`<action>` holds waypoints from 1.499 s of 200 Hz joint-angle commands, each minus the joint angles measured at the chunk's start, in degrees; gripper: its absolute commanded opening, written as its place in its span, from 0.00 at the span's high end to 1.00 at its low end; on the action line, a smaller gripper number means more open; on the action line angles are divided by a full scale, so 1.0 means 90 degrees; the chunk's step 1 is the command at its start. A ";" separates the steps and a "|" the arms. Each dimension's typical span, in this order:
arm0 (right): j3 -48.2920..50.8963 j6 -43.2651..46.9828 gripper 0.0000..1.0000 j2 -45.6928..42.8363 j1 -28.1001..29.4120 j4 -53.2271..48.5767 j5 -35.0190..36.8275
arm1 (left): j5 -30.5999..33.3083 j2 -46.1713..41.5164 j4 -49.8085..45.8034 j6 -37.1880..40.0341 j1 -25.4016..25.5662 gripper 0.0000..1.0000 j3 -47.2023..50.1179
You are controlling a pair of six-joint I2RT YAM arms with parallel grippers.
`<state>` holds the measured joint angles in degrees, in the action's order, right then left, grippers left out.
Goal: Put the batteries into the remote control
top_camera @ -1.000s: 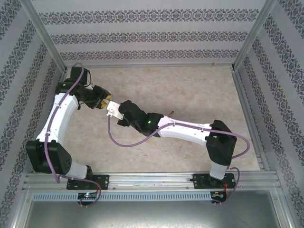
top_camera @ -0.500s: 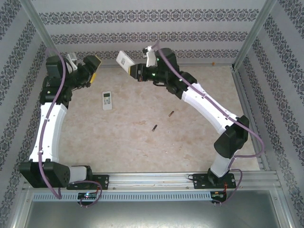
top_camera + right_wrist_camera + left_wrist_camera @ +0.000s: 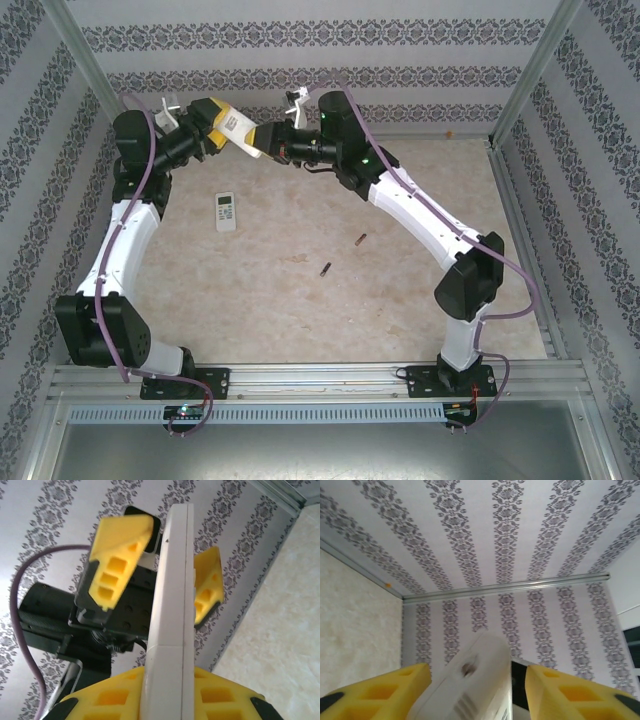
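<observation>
A white remote control (image 3: 238, 128) hangs high above the back of the table, between my two grippers. My right gripper (image 3: 264, 148) is shut on its near end, with yellow fingers on both flat faces (image 3: 170, 680). My left gripper (image 3: 220, 120) straddles the far end of the remote (image 3: 480, 680). One left finger (image 3: 395, 690) lies against it, and a narrow dark gap shows beside the other finger (image 3: 560, 690). In the right wrist view the remote (image 3: 172, 580) is edge-on. Two batteries (image 3: 361, 239) (image 3: 325, 269) lie on the table, far from both grippers.
A second white remote (image 3: 228, 211) lies flat on the table's left half, below the left arm. Patterned walls and metal posts (image 3: 520, 90) enclose the marble-look tabletop (image 3: 400, 300) at the back and sides.
A second ago both grippers met low over the table. They then rose apart, the right one carrying the remote. Now the left gripper has come up to the remote's free end and narrowed around it.
</observation>
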<state>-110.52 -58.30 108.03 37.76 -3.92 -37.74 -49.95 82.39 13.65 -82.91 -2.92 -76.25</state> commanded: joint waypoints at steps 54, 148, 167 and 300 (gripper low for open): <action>-0.0093 -0.0438 0.57 0.0245 0.0082 -0.0170 0.0150 | -0.0109 -0.0107 0.0937 0.0019 0.0231 0.89 0.0068; 0.3194 -0.0501 0.65 -0.1400 -0.0275 0.0137 0.0842 | 0.0158 -0.0148 0.0759 0.0590 0.0236 1.00 0.0202; 0.3376 -0.0437 0.69 -0.1505 -0.0310 0.0155 0.0831 | 0.0132 -0.0117 0.0714 0.0582 0.0264 1.00 0.0200; 0.3699 -0.0458 0.47 -0.1690 -0.0328 -0.0069 0.0482 | 0.0374 -0.0196 0.0392 0.0943 0.0509 1.00 0.0269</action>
<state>-82.61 -65.06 94.59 36.21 7.29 -34.76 -52.14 82.72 12.40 -74.96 3.42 -71.94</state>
